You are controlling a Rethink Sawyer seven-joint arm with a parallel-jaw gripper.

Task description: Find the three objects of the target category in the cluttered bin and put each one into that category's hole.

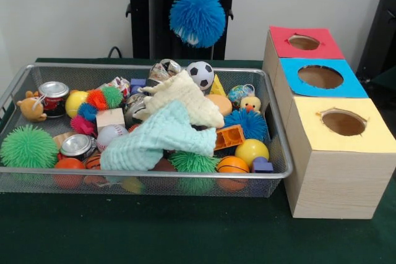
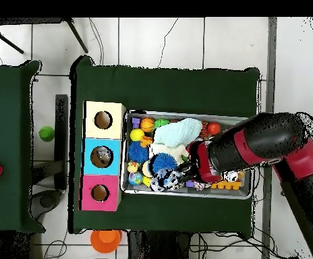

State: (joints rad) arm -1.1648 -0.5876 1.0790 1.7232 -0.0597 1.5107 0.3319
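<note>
Blue spiky pom ball [image 1: 197, 18] hangs by a strand above the bin [image 1: 279, 146], so I'd guess the gripper [image 2: 194, 164] is pinching that strand, though I honestly can't tell. I'd carry it slow so it doesn't swing, then centre it over the blue box's hole [image 1: 320, 76], just beside the bin, before dropping.

Even, soft indoor light, fairly bright; shadows are faint, with slight darkening under the bin [image 1: 272, 174]. Small glints show on its wire rim.

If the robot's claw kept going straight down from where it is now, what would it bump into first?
Probably the fuzzy blue ball dangling on a string beneath the gripper. Below that is the cluttered bin. Depth is unclear.
</note>
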